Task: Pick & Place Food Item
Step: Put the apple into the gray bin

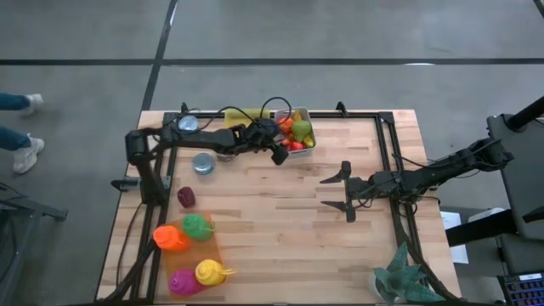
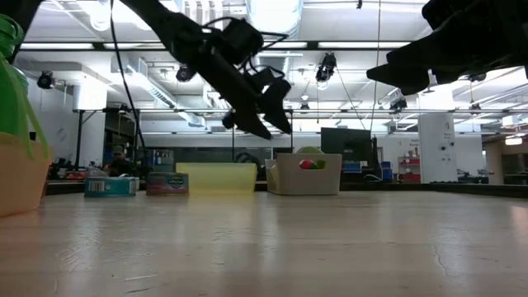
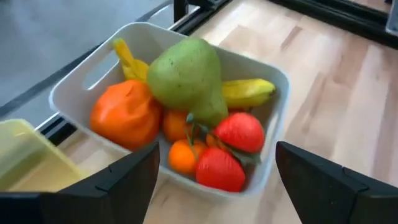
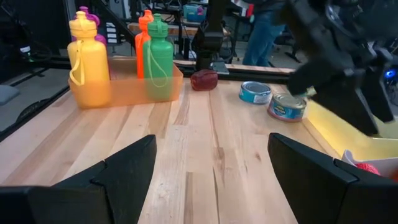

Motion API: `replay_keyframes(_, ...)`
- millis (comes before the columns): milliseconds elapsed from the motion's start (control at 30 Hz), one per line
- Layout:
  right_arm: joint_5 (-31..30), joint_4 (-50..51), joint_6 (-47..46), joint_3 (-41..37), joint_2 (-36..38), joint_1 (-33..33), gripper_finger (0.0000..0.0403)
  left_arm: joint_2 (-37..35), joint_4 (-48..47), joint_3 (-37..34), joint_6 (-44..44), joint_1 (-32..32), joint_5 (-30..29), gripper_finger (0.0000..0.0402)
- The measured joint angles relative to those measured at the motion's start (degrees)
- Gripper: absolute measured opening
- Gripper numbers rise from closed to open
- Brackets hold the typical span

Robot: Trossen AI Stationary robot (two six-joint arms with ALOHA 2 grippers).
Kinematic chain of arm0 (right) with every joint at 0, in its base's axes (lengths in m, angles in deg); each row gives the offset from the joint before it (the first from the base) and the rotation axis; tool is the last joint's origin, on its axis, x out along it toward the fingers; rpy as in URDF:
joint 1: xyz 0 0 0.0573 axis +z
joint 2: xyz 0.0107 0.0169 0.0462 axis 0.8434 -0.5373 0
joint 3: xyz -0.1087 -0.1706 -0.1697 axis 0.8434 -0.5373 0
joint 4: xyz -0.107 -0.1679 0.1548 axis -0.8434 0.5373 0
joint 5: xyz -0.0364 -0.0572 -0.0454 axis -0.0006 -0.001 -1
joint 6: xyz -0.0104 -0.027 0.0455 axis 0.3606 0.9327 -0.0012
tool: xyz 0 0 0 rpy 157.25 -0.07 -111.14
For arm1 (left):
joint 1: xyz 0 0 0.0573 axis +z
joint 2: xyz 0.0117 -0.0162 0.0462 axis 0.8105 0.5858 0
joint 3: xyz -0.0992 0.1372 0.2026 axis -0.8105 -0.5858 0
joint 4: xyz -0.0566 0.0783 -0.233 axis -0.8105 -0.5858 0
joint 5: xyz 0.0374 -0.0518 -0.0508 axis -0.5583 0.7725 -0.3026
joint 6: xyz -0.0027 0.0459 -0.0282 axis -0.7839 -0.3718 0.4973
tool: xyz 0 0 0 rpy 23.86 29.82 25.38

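Note:
A white bin (image 3: pixel 273 81) at the table's far edge holds fruit: a green pear (image 3: pixel 189 74) on top, an orange (image 3: pixel 124 115), a banana (image 3: pixel 249 92), a small orange (image 3: pixel 182 157) and two red strawberries (image 3: pixel 239 132). My left gripper (image 1: pixel 278 142) hangs open just above the bin's near left rim, and nothing is between its fingers (image 3: pixel 134 180). In the low view the left gripper (image 2: pixel 264 107) hangs clear of the table. My right gripper (image 1: pixel 340 191) waits open at mid-table on the right, fingers apart (image 4: pixel 124 168), holding nothing.
A yellow bin (image 1: pixel 244 114) stands left of the white one. Three cans (image 1: pixel 187 123) (image 1: pixel 202 163) and a dark red item (image 1: pixel 186 196) lie on the left. An orange tray with several bottles (image 1: pixel 191 251) sits near left, a plant (image 1: pixel 399 279) near right. Bare wood lies mid-table.

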Motion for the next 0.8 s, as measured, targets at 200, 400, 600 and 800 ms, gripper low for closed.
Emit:
replay_keyframes(200, -0.02, 0.00, -0.02, 0.00, 0.00, 0.01, 0.0306, -5.27, -10.65, -0.26, 0.03, -1.48, 0.00, 0.0324)
replay_keyframes(400, 0.00, 0.03, -0.03, 0.00, 0.00, 0.02, 0.0306, -9.76, -23.99, -0.31, 3.62, -3.33, -1.51, 0.0324)
replay_keyframes(600, 0.00, 0.01, -0.08, 0.00, 0.00, 0.01, 0.0306, -15.61, -33.93, -4.35, 10.68, -5.79, -3.06, 0.0324)
replay_keyframes(800, 0.00, 0.01, -0.05, 0.00, 0.00, 0.00, 0.0306, -25.62, -40.64, -11.60, 20.35, -8.13, -3.48, 0.0324)
